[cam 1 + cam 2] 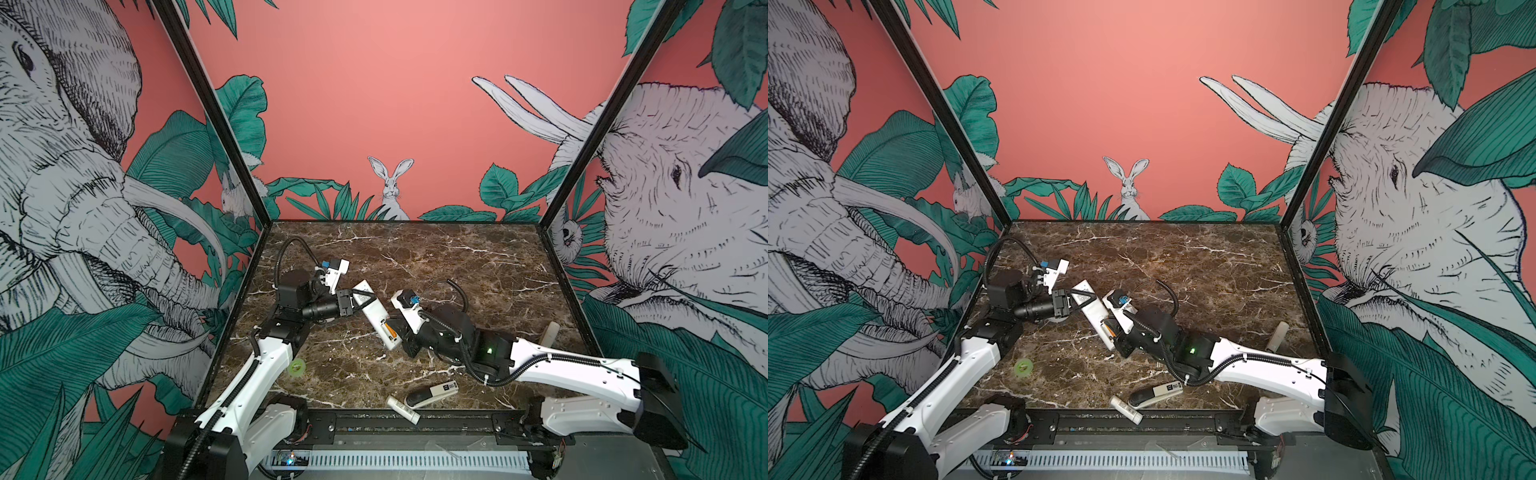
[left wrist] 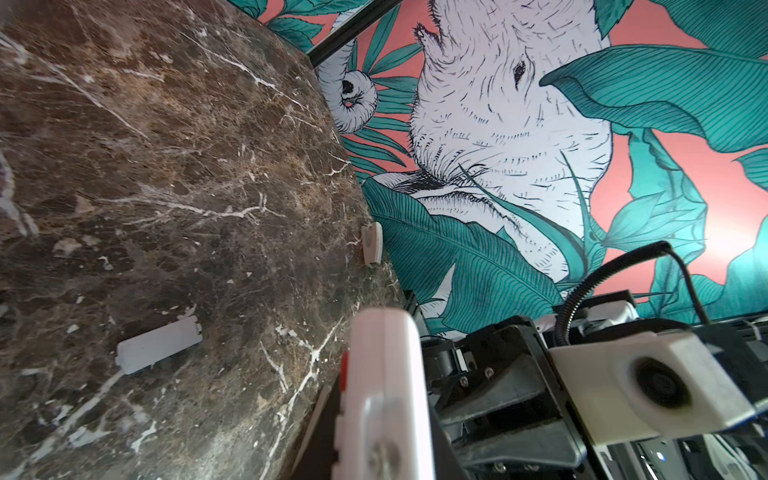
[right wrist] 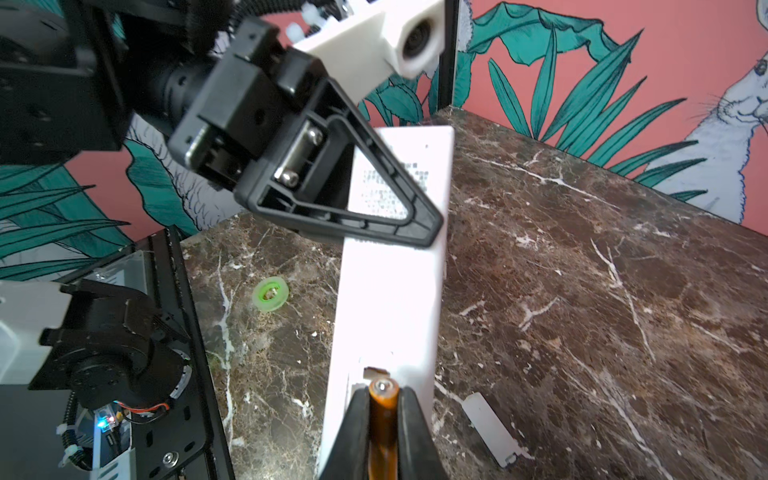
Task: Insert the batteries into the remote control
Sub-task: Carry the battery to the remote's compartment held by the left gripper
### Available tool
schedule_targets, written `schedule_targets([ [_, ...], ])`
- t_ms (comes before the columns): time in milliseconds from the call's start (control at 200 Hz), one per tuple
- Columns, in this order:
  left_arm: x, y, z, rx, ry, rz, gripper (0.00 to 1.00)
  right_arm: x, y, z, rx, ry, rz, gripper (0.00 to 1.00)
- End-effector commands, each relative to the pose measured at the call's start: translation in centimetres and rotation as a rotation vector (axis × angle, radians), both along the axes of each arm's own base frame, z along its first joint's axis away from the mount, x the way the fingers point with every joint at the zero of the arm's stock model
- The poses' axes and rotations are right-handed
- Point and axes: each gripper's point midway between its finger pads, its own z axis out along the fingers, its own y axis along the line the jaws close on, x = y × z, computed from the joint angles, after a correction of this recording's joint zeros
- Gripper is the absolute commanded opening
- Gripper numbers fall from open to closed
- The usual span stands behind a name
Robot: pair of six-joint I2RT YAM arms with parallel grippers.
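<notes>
The long slim white plastic remote control (image 1: 376, 313) (image 1: 1094, 309) sat just toward 9 o'clock of the table's centre in both top views. Its plain back showed, and its length ran from 11 o'clock to 5 o'clock. The left gripper (image 1: 367, 300) clamped its 11 o'clock half. At the 5 o'clock end the battery bay (image 3: 374, 372) stood open. One small thin orange cylindrical battery (image 3: 382, 419), pale tip forward, was pinched in the right gripper (image 3: 383, 395) at the bay's mouth.

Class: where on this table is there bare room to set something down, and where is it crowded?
Bare: the table beyond the remote control; between the green ring and the right arm. Crowded: mid-table, where left tool and right tool meet; the front edge, with white tube and black-and-white device.
</notes>
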Motion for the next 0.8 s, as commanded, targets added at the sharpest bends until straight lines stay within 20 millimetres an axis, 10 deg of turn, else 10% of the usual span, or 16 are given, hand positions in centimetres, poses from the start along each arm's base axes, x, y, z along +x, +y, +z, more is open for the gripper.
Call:
schedule_targets([
  [0, -0.5, -0.2, 1.9, -0.066, -0.014, -0.053, 0.00, -0.3, 0.7, 3.8, 0.126, -0.081, 0.044, 0.13],
  [795, 0.1, -0.1, 3.5, -0.137, 0.036, -0.099, 0.00, 0.0, -0.6, 1.4, 0.117, -0.114, 0.008, 0.18],
])
